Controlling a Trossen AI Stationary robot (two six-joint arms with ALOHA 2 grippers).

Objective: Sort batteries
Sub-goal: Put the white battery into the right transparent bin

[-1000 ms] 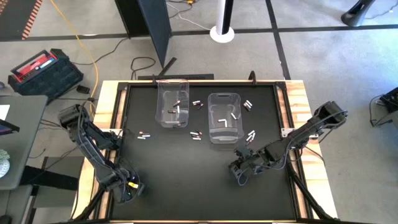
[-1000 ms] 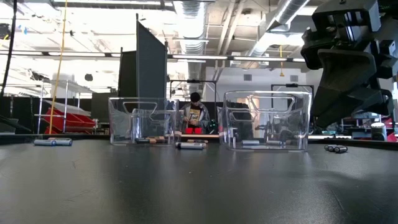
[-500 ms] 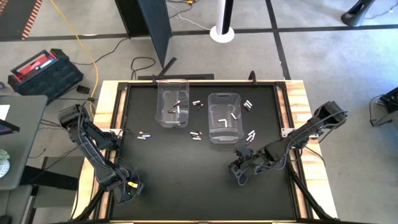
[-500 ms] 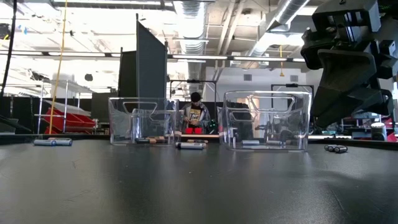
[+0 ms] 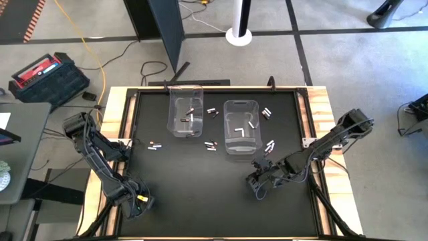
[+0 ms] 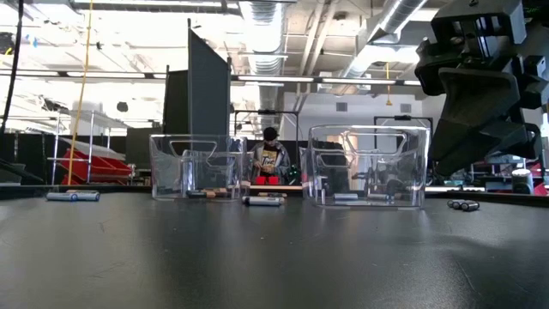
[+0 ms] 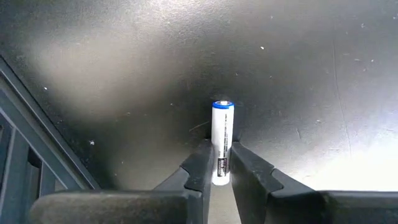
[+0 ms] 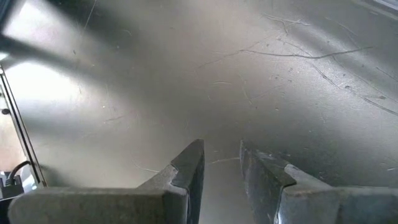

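Since the cell is small, stiff and smooth-sided: it looks light but apt to roll or slip, so a hold across the middle of its barrel seems safest, not at the ends.
Left gripper [image 7: 222,163]: at the near left corner of the tabletop [image 5: 200,194], its fingers [image 7: 198,167] pinched onto a battery [image 7: 222,140].
Held cell: white with a blue cap, gripped by its lower half, the capped end standing clear beyond the fingertips; both pads look to be touching its sides.
Grip judgement: the hold sits low on the barrel, so the free end could swing if the arm moves sharply.
Right gripper [image 8: 221,163]: near right of centre, hovering over bare tabletop, fingers part open with nothing between them.
Left bin [image 5: 186,110]: far left of centre, a few dark cells inside.
Right bin [image 5: 242,125]: just right of it, holding light cells.
Loose cells [image 5: 212,145]: scattered around and between the bins; one pair [image 5: 156,144] lies left of the left bin, others [image 5: 269,145] right of the right bin.
Person [image 6: 270,160]: in the room beyond the bins, well away from the arms.
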